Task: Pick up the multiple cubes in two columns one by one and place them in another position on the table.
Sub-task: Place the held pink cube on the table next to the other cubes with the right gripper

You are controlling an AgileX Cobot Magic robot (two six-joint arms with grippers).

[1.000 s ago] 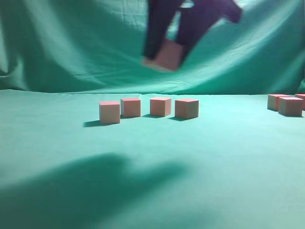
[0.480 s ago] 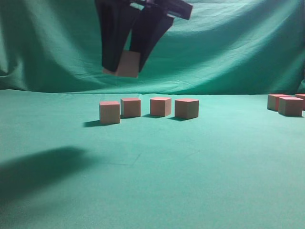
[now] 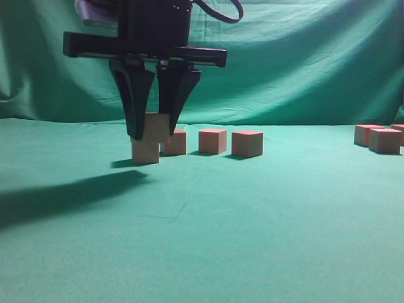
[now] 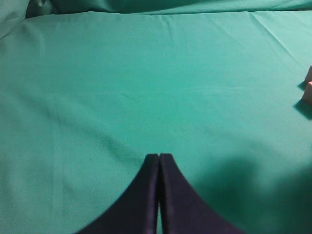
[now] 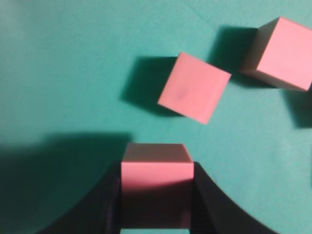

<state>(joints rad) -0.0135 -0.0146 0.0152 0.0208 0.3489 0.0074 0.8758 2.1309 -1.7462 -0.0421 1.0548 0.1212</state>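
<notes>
My right gripper [image 3: 153,131] has reached across to the left of the exterior view and is shut on one pink cube [image 3: 157,126], held a little above the green table [image 3: 265,221]. It hangs at the left end of a row of cubes: one [image 3: 145,153] right below it, then others [image 3: 177,142] [image 3: 213,140] [image 3: 247,143]. In the right wrist view the held cube [image 5: 156,178] fills the gap of the right gripper [image 5: 157,171]. Two loose cubes [image 5: 194,87] [image 5: 280,53] lie ahead of it. My left gripper [image 4: 159,157] is shut and empty over bare cloth.
Three more cubes [image 3: 369,134] [image 3: 385,140] [image 3: 399,129] sit at the far right of the table. A wrinkled green curtain [image 3: 303,69] hangs behind. In the left wrist view, a cube's edge [image 4: 308,92] shows at the right border.
My right gripper has carried the cube from high above the middle leftward and down, to just over the left end of the row. The cubes on the table have not moved.
</notes>
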